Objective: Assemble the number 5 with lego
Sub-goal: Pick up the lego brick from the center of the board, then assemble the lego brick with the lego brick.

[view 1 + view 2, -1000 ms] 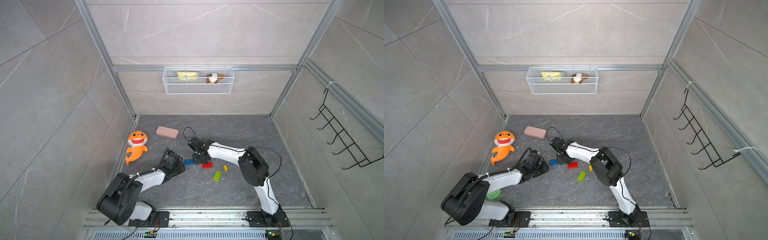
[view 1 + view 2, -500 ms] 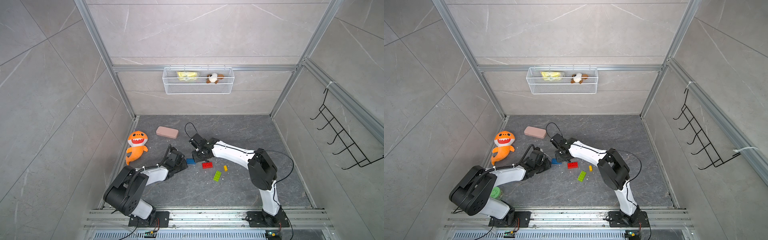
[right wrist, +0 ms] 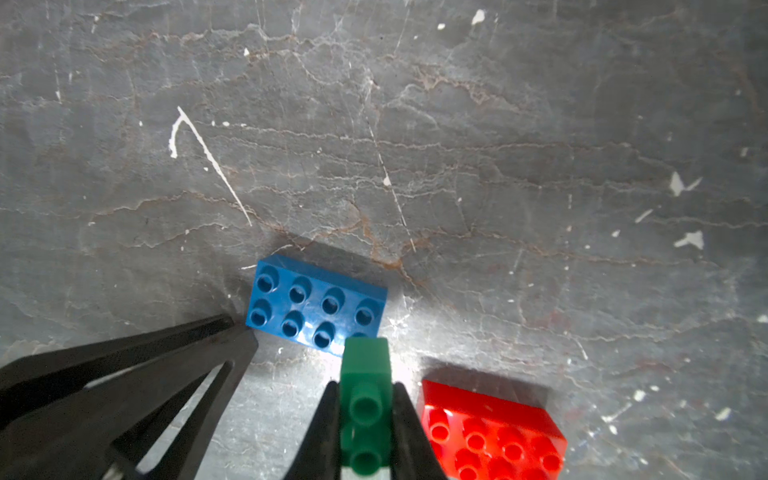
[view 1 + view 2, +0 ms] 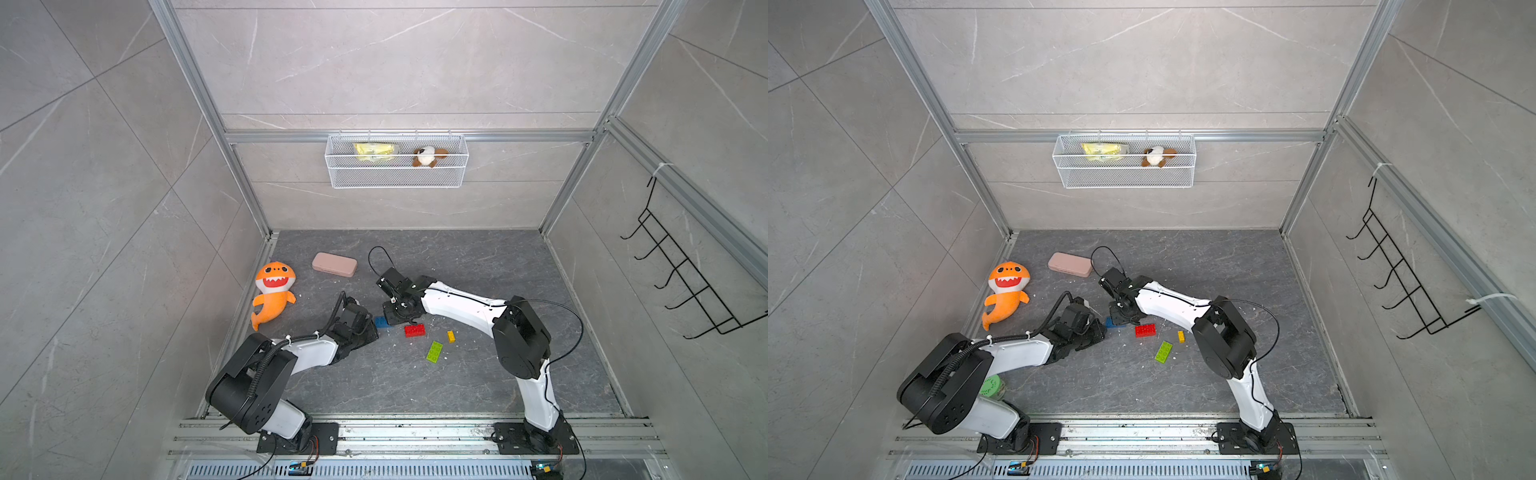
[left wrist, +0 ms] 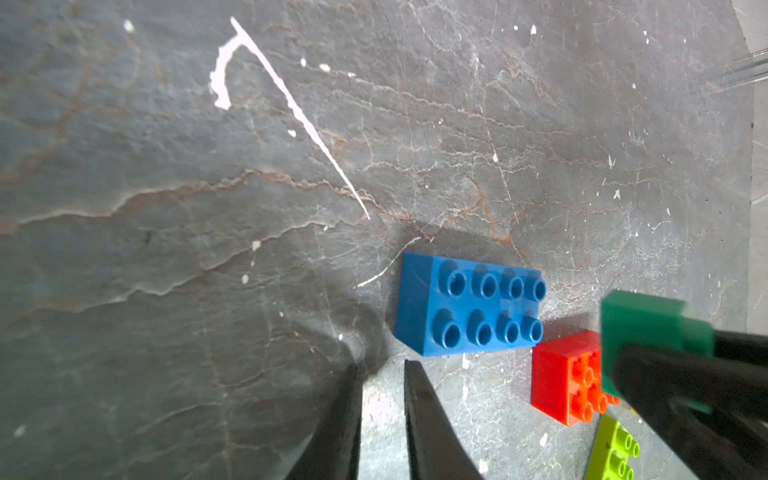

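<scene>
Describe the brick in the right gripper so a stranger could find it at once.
On the grey stone floor, find the blue brick near the middle. Right beside it, the right gripper pinches a small dark green brick. It is the only dark green one, narrower than the red brick, and the only one held.
</scene>
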Tool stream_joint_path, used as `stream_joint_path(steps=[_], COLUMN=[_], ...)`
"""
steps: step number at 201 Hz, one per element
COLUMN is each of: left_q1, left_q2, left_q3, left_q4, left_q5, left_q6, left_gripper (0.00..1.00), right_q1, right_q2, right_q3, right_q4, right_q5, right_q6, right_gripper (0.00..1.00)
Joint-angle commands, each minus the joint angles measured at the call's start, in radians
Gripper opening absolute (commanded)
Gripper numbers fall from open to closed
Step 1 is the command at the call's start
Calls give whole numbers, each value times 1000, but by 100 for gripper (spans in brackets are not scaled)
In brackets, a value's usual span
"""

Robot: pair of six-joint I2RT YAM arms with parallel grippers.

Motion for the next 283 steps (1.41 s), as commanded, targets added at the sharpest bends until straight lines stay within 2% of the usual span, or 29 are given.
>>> stream_joint_path(steps=[1, 75, 225, 283], left_q1=[-8, -6, -6, -6], left_q2=[-6, -69, -93, -92], left_q3=[-38, -68, -85, -85], left_q4=[-64, -100, -106, -107], left_q5=[20, -22, -35, -37], left_q6=[-22, -19, -14, -15], left_gripper=[24, 25, 25, 25], right_q1=[7, 18, 34, 41], right_q2=[28, 63, 146, 174], right_q3=[24, 50, 121, 131], right_q4=[-29, -37, -107, -108], right_q5=[-13, -16, 95, 91], right_q6=[26, 48, 90, 106], right_gripper=[14, 14, 14, 14])
